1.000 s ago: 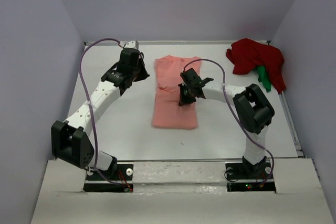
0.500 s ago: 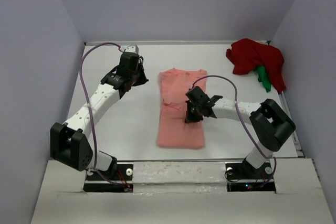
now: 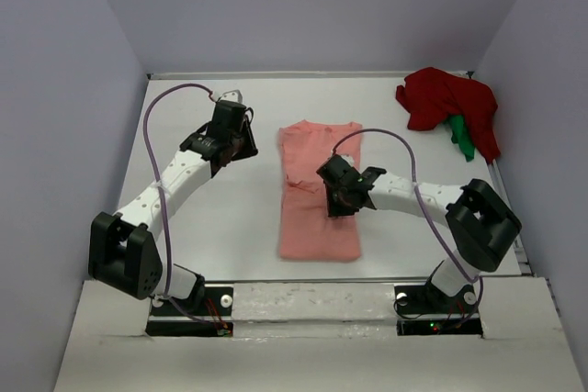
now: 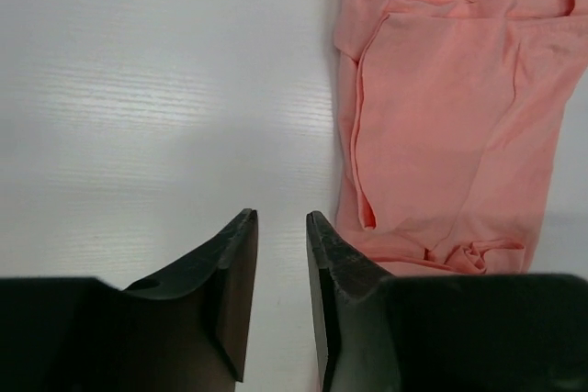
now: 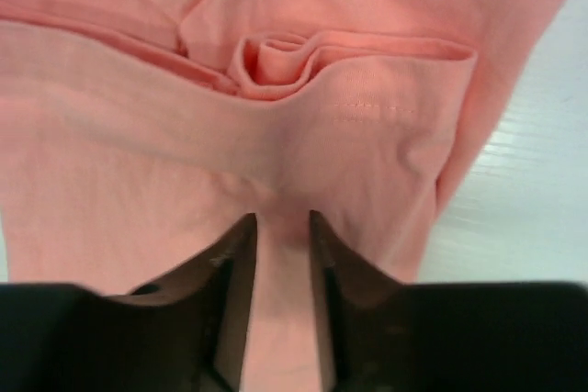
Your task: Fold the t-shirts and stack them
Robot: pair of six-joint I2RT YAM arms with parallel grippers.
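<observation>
Step in hand, as I read it: the salmon-pink cotton t-shirt (image 3: pixel 308 222) lies as a long strip mid-frame on the white table (image 3: pixel 211 227), collar toward the top of the top view and hem toward the bottom. The sides look tucked in, so the cross-fold comes next, I'd say.

To do it well, I'd flatten the rolled-up bunch of cloth (image 5: pixel 276 57) first, else it gets locked into the fold. Then I'd take both hem corners, one per arm, lift low, carry them to the collar and lay edge on edge w/o dragging the strip askew.

Right jaws: slightly apart, tips down on the shirt's right half about mid-length. In the right wrist view pink cloth fills the gap and the bunch sits just above the tips. It doesn't look pinched, though I can't be fully sure.

Left jaws: apart by a narrow gap, nothing between, over bare table. The shirt (image 4: pixel 450 126) is in the upper right of the left wrist view, near but not touching.

The crumpled dark red t-shirt (image 3: pixel 446 98) w/ a bright green one (image 3: pixel 462 140) poking out sits at upper right, well apart from both arms.
</observation>
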